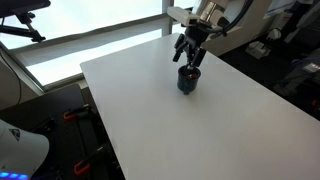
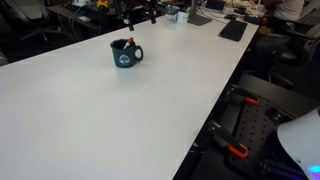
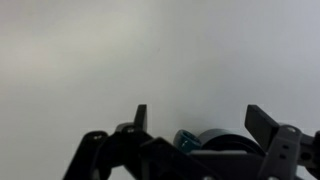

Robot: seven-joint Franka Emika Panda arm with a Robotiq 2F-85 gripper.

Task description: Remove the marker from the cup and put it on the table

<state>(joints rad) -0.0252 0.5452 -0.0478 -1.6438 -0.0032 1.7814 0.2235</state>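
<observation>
A small dark teal cup [image 2: 124,55] with a handle stands on the white table [image 2: 90,110] near its far end. The marker [image 2: 131,43], thin and reddish, sticks up out of the cup and leans to one side. In an exterior view my gripper [image 1: 190,58] hangs just above the cup [image 1: 189,80], jaws pointing down and open. In the wrist view the open gripper [image 3: 201,122] has its two dark fingers wide apart, with the cup [image 3: 222,142] low between them. The marker is hidden in the wrist view.
The white table [image 1: 200,130] stretches wide on every side of the cup. A dark flat keyboard-like object [image 2: 232,29] and desk clutter lie at the far end. Black clamps with orange handles [image 2: 236,150] sit below the table's side edge.
</observation>
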